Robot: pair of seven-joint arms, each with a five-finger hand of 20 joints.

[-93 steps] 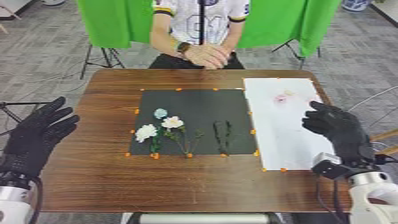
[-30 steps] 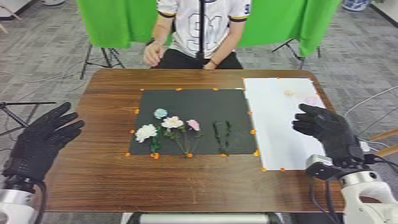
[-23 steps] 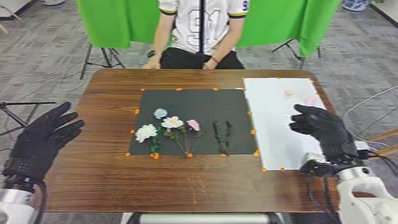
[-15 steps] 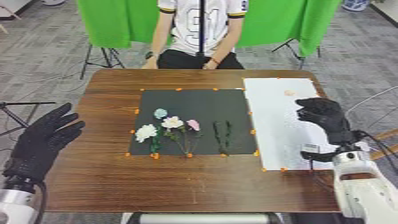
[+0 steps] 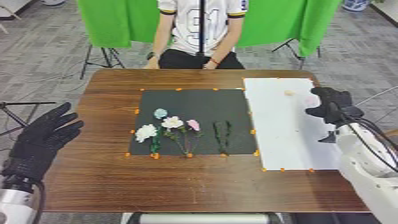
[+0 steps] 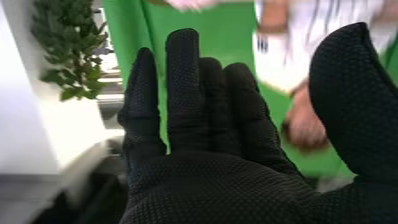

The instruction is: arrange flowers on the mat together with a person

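Brown table [image 5: 169, 187] — flowers [image 5: 172, 122] on dark mat [image 5: 191, 102] — right hand [image 5: 332, 104] near white sheet [image 5: 282, 130]

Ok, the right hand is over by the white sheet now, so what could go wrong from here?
The right hand is near the small peach bloom on the white sheet, so a low sweep might knock it. On the mat, the pink flower sits right beside a white one; setting something there could nudge both. The two green stems lie close together, so a grasp may catch both.
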